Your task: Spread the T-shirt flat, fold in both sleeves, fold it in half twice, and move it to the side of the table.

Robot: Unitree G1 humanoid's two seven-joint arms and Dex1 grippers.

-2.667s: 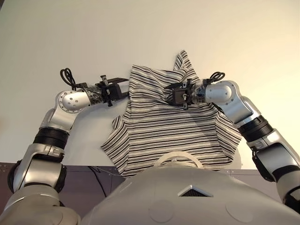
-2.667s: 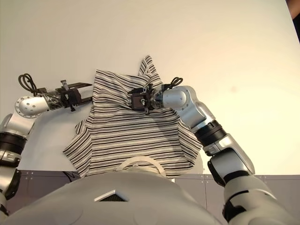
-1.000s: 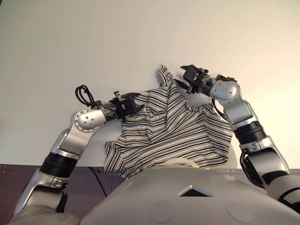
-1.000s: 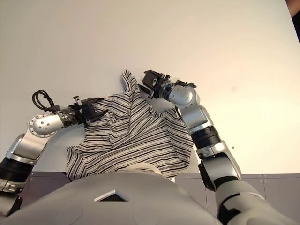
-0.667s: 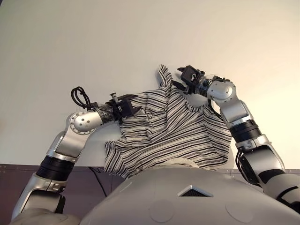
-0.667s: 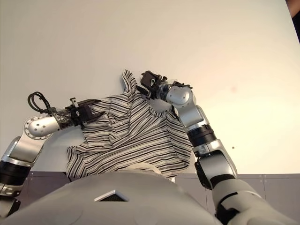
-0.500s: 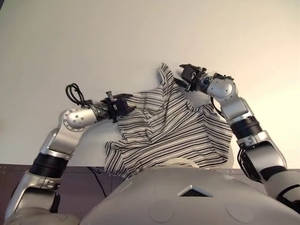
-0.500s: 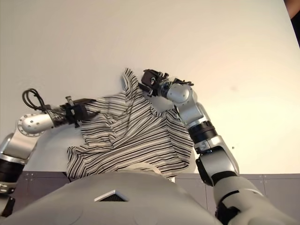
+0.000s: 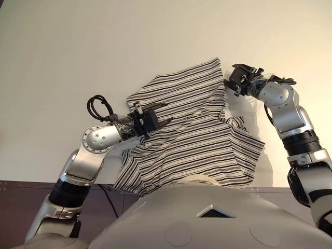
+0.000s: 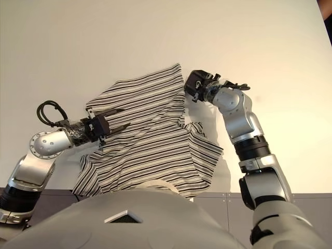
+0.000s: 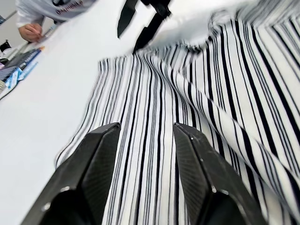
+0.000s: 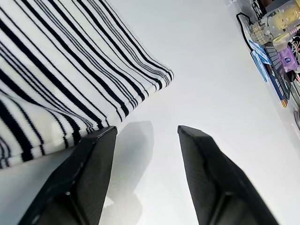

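Black-and-white T-shirt (image 9: 192, 129) rumpled, left gripper (image 9: 167, 114) spread over it, right gripper (image 12: 145, 132) spread beside

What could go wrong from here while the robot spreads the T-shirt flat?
1. The T-shirt lies creased, one part doubled over on the right. If the open left gripper, over the cloth, closes there, it may pinch two layers and bunch them.
2. The open right gripper is beside the shirt's far corner, over bare table. It may close on nothing.
3. The collar end reaches the table's near edge; a pull toward the robot may drag it off.
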